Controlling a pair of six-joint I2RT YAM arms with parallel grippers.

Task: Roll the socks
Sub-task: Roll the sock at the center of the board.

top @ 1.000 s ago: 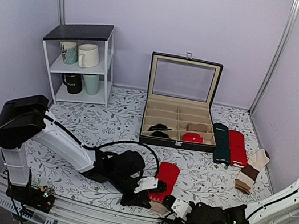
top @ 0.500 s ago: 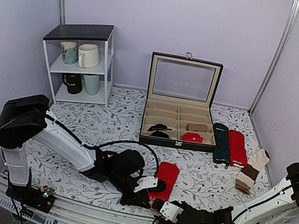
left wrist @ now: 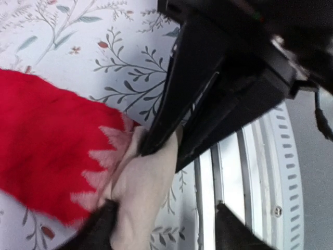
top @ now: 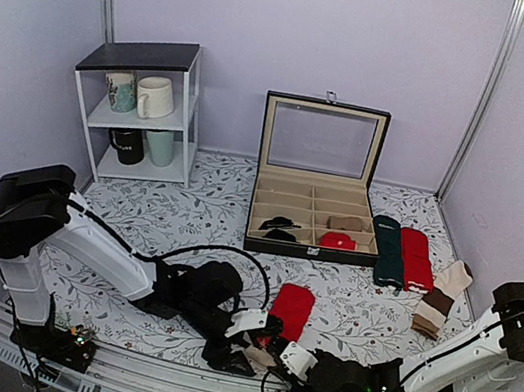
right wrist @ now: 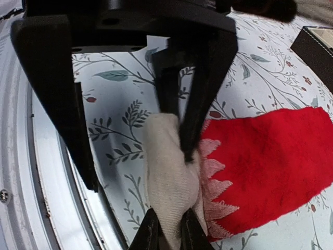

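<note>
Socks (right wrist: 270, 156): bright red knit, beige end zigzag-edged. Right fingers (right wrist: 145, 237) pinching beige end; left fingers (left wrist: 101, 232) spread.

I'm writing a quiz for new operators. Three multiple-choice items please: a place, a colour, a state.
1. Where do the socks lie? A on the table in front of the case; B on the shelf; C in a mug.
2. What colour is the sock just right of the case? A blue; B white; C dark green.
3. How is the right gripper? A wide open; B shut on the socks' beige end; C holding a mug.
Answers: A, they lie on the patterned table near the arms; C, the dark green sock lies by the case's right side; B, its fingertips pinch the beige cloth.
</note>
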